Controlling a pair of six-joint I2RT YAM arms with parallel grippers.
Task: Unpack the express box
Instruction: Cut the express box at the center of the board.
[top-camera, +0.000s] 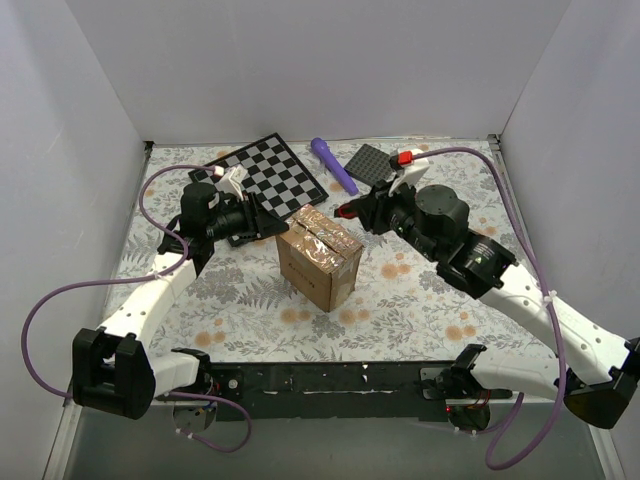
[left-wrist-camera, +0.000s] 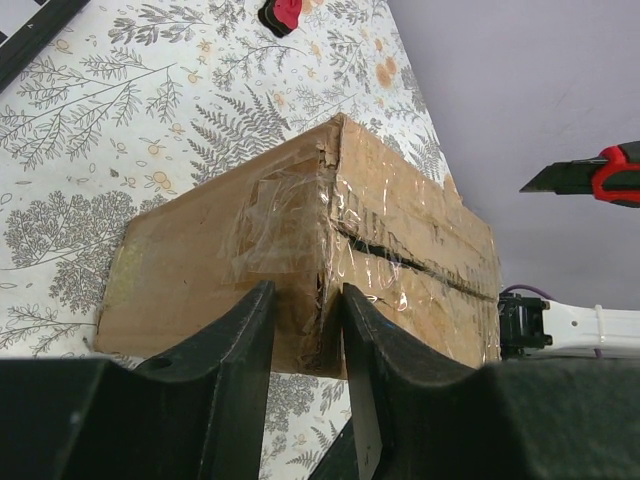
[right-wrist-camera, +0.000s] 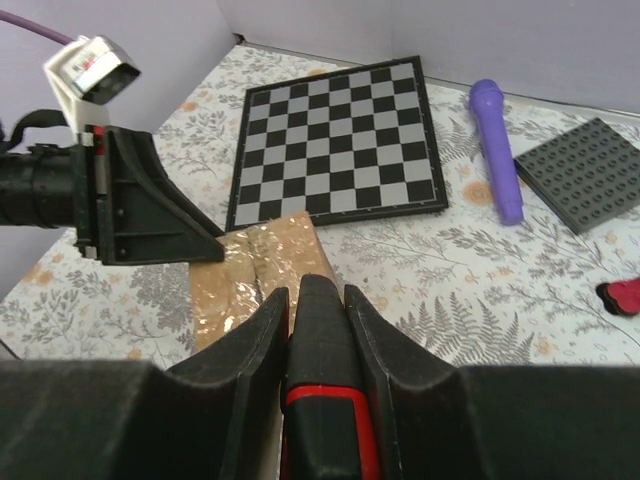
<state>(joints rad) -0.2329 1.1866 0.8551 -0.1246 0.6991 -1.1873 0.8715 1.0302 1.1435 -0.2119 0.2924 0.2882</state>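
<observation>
The express box (top-camera: 319, 256) stands mid-table, taped seam up. The left gripper (left-wrist-camera: 305, 293) pinches one top corner; hold that clamp firm. The right gripper (right-wrist-camera: 315, 296) is closed on a utility knife (left-wrist-camera: 590, 178). Cut shallow along the tape and stop short of the left fingers (right-wrist-camera: 150, 215). Chessboard (top-camera: 270, 175), purple stick (top-camera: 333, 165) and grey plate (top-camera: 372, 163) lie beyond, apart from the box.

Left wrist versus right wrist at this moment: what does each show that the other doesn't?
Left wrist only: a side wall of the express box and a dark slit along its taped seam. Right wrist only: purple cylinder, grey studded plate. Both: the box top, chessboard, utility knife, left end effector, floral table cover.
</observation>
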